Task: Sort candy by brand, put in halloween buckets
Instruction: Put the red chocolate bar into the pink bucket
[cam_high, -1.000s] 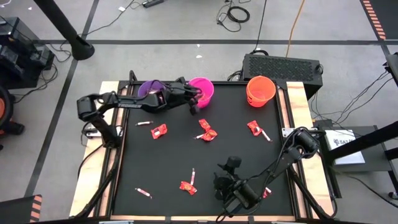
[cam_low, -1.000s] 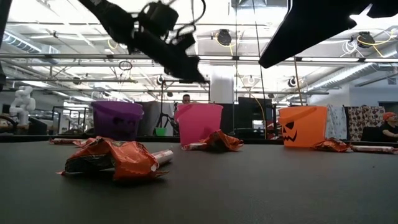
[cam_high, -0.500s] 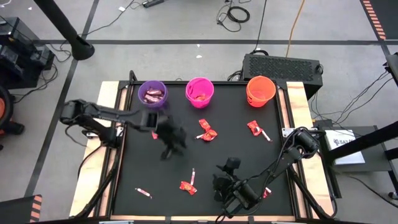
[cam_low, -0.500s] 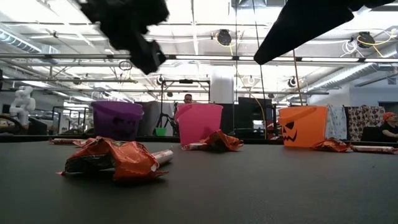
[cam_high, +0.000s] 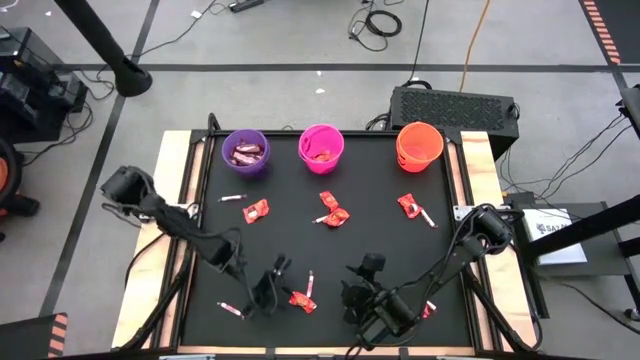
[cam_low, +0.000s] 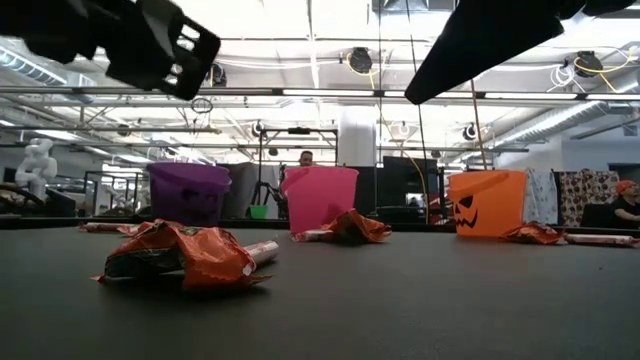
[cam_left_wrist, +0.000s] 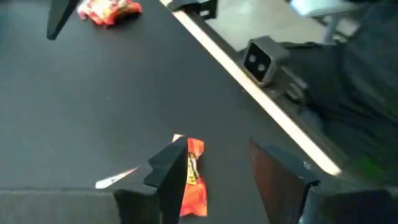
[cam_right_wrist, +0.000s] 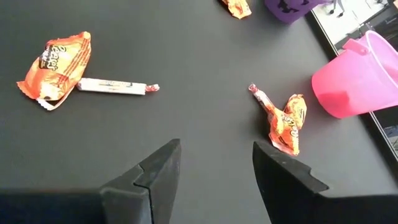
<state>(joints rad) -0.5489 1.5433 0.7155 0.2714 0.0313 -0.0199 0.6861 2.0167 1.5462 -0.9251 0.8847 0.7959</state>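
Note:
Three halloween buckets stand along the far edge: purple (cam_high: 245, 152), pink (cam_high: 321, 146) and orange (cam_high: 418, 145); the purple and pink ones hold candy. Loose candy lies scattered on the black mat. My left gripper (cam_high: 276, 283) hovers open near the front, just above a red-orange candy (cam_high: 300, 298). In the left wrist view that candy (cam_left_wrist: 194, 180) lies beside one finger (cam_left_wrist: 171, 165), with a pale stick (cam_left_wrist: 115, 180) close by. My right gripper (cam_high: 368, 268) waits open at the front centre. In its own view the right gripper (cam_right_wrist: 216, 149) has nothing between its fingers.
More candy lies mid-table (cam_high: 256, 210) (cam_high: 333, 215), at the right (cam_high: 410, 207) and near the front left (cam_high: 231, 310). The wooden table rim (cam_high: 173, 170) frames the mat. A black box (cam_high: 452, 105) sits behind the orange bucket. A person stands far behind in the low view.
My left arm has swung from the pink bucket back across the mat to the front, ending over the red-orange candy. The right arm has stayed still.

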